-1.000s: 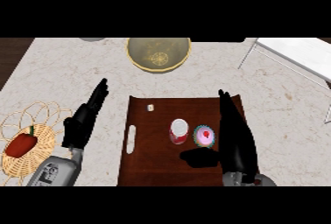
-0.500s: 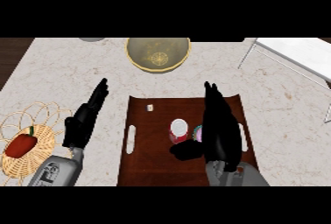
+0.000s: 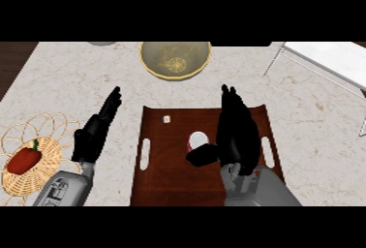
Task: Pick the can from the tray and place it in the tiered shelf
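Grasping is unfinished: the right hand (image 3: 236, 138), fingers straight, partly covers the can (image 3: 198, 141) on the tray (image 3: 163, 179); shelf (image 3: 325, 60) placement remains.

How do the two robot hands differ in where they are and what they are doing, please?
The right robot hand is over the brown tray, covering part of the can; the left robot hand is off the tray, above bare counter. The right thumb reaches toward the can; the left nears nothing. Both are black, fingers straight.
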Tool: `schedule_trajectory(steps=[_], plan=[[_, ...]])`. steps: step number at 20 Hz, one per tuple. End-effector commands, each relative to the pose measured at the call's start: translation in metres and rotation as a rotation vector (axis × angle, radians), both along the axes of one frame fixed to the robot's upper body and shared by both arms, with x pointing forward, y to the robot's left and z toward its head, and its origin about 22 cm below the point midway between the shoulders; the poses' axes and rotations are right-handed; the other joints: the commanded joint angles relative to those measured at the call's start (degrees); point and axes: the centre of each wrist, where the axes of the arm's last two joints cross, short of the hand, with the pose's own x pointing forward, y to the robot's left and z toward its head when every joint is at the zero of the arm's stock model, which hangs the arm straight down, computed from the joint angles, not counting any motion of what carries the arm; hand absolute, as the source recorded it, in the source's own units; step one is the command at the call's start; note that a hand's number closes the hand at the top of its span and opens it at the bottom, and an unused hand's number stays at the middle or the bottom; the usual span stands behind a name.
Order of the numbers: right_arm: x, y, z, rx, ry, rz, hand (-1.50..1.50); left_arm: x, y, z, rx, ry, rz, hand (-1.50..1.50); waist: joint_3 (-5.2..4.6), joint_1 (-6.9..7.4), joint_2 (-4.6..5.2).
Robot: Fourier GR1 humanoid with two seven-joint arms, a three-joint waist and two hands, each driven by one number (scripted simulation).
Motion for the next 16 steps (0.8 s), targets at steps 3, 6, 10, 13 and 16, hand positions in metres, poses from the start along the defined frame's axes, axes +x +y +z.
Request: schedule_trajectory(steps=[3,6,10,13,16], plan=[[-0.003,0.009,-0.004,-0.002,0.150,-0.173,-1.50,-0.002,-0.002,0.004,-0.001,0.005,0.004,0.00,0.05,-0.15,-0.19],[0.008,0.010,-0.004,0.008,0.155,-0.187,-1.50,0.002,0.000,0.003,-0.006,0.000,-0.014,0.00,0.02,-0.07,0.03],[0.007,0.011,-0.010,0.002,0.175,-0.187,-1.50,0.003,0.004,0.001,0.005,-0.008,0.004,0.00,0.03,-0.14,0.02],[0.007,0.016,-0.024,-0.010,0.188,-0.197,-1.50,0.002,-0.008,0.013,0.002,0.006,-0.009,0.00,0.06,0.37,-0.05],[-0.002,0.012,-0.018,-0.028,0.212,-0.160,-1.50,0.003,0.000,0.006,0.013,-0.021,0.025,0.00,0.03,-0.54,-0.15]])
